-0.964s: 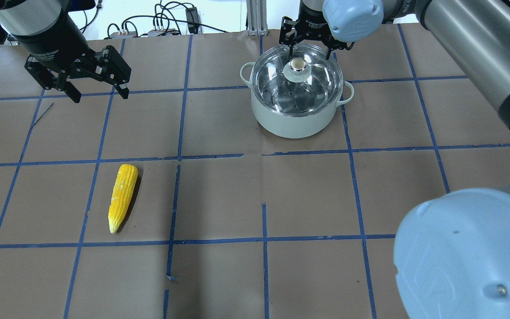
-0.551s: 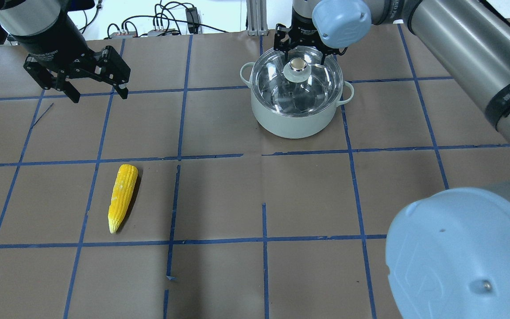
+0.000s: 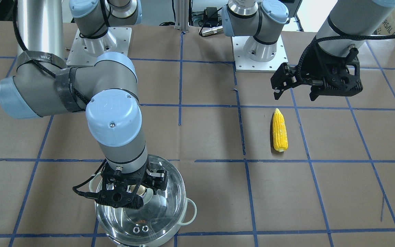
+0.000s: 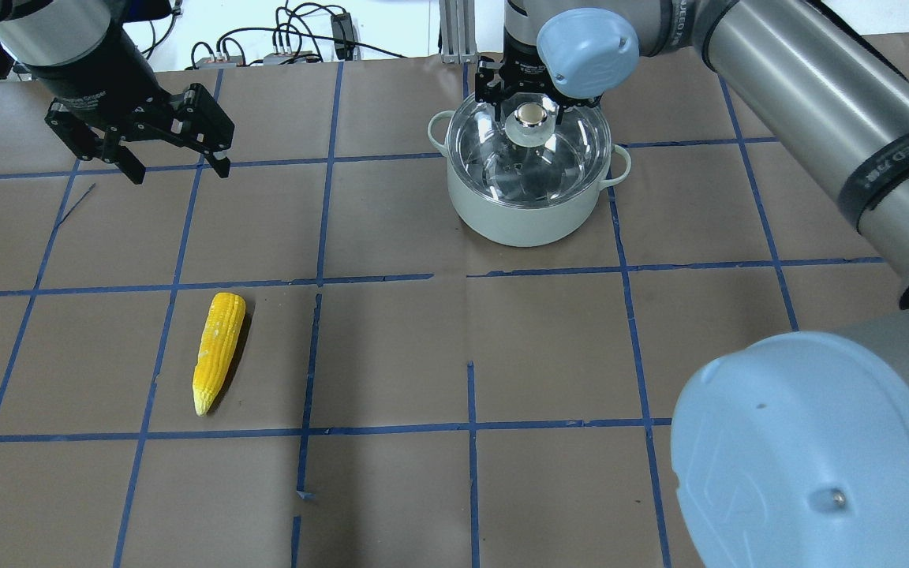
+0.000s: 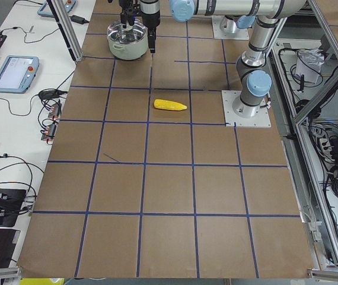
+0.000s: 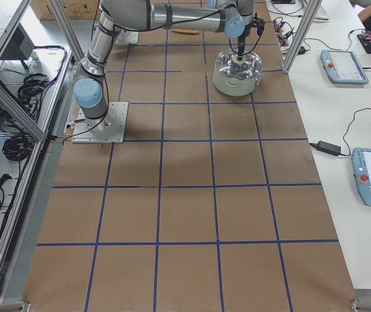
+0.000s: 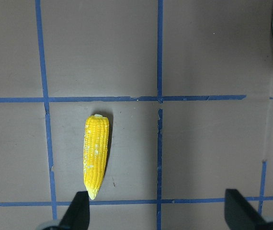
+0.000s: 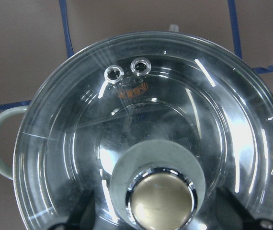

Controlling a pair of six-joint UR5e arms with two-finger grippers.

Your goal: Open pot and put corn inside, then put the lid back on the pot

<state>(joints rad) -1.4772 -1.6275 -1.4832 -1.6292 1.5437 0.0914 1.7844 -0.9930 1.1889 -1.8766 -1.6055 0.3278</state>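
Note:
The pot (image 4: 529,217) stands at the far centre of the table with the glass lid (image 4: 573,158) on it. My right gripper (image 4: 531,106) is open and hangs over the lid with a finger on either side of the knob (image 4: 531,115), not touching it. The right wrist view shows the knob (image 8: 163,199) between the spread fingertips (image 8: 81,211). The corn (image 4: 218,351) lies on the paper at the near left, pointed end toward the robot. My left gripper (image 4: 178,170) is open and empty, high above the table beyond the corn (image 7: 96,155).
Brown paper with a blue tape grid covers the table (image 4: 391,355). Cables and a metal post (image 4: 454,31) lie beyond the far edge behind the pot. My right arm's elbow (image 4: 809,450) fills the near right corner of the overhead view.
My right gripper has moved left over the lid and now stands centred over the knob. The left gripper, corn and pot have stayed where they were.

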